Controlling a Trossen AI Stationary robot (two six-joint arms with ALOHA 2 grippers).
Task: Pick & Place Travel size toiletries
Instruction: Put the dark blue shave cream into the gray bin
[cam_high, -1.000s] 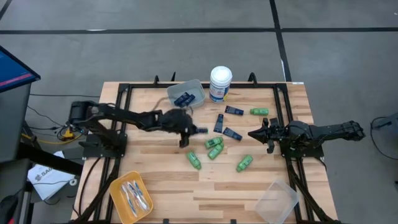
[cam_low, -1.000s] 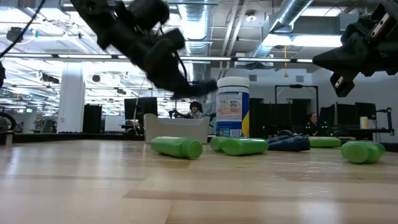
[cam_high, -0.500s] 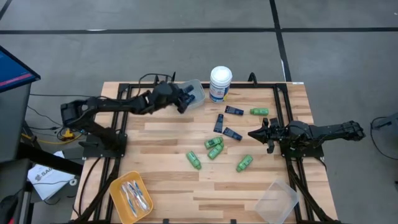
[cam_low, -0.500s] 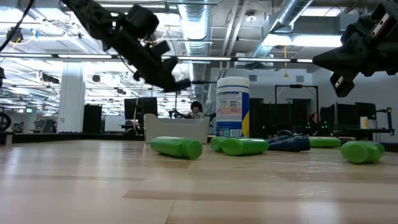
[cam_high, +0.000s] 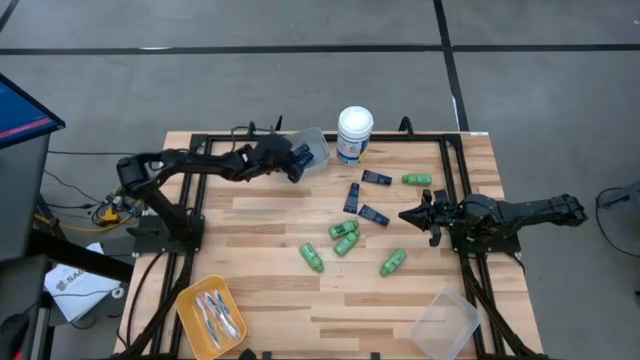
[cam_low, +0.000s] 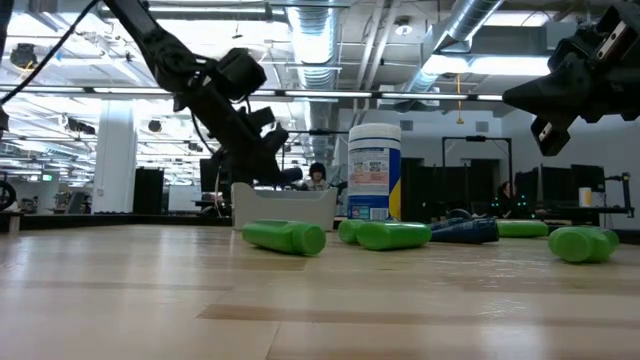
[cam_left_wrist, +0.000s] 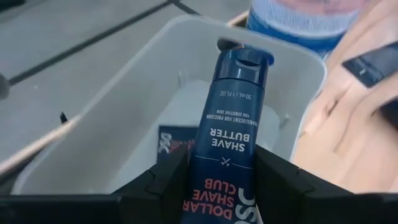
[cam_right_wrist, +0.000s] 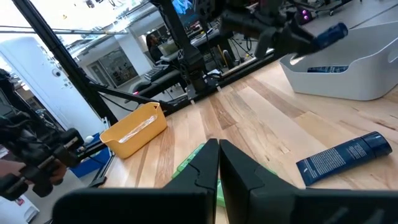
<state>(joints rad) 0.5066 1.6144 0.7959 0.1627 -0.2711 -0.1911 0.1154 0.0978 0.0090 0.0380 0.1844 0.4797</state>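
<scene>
The travel size toiletries lie spread over the wooden table: bright green little bottles in a loose cluster near the middle, with one more green bottle toward the far right, and dark navy flat tubes just beyond the cluster. Thin toothbrushes fill a yellow bin at the near left corner. One navy tube, labelled shave butter, is clamped between the fingers of the left gripper, its cap pointing out past the fingertips; the gripper holds it above the grey bin at the far edge of the table, where at least one other navy tube already lies on the floor of the bin. A tall white canister with a blue label stands just beside that bin. The right gripper hangs above the table on the right side, its fingers pressed together with nothing between them, near the green bottles but not touching them. A clear bin sits at the near right corner.
</scene>
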